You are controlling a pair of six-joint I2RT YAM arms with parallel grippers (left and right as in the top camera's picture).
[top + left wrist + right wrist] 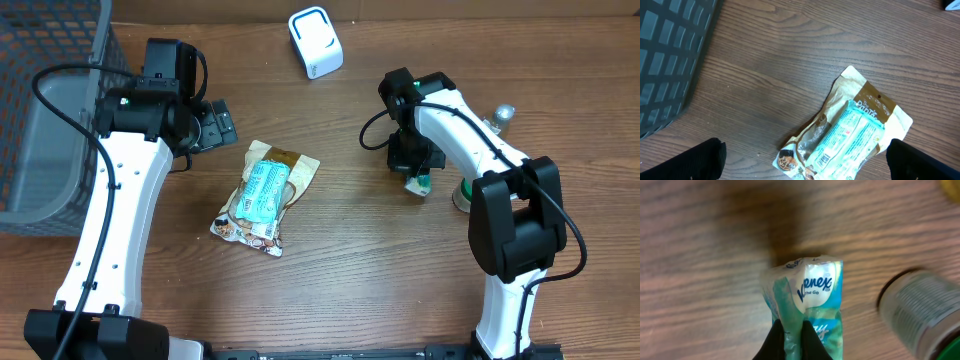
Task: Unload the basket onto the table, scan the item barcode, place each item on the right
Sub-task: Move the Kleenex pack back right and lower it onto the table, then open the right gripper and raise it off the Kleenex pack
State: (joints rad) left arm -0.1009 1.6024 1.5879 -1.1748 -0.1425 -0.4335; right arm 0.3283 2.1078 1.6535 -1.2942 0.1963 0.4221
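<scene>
The right hand (792, 341) is pinched shut on one end of a small teal and white plastic tissue pack (807, 292). The pack runs long-ways from 6 to 12 o'clock, away from the hand, over the brown wooden counter (350, 270). No barcode shows on this side. The white boxy scanner (315, 42) sits at 11 o'clock from the pack, well apart. The left hand (218, 124), far off at 9 o'clock, is wide open and holds nothing.
</scene>
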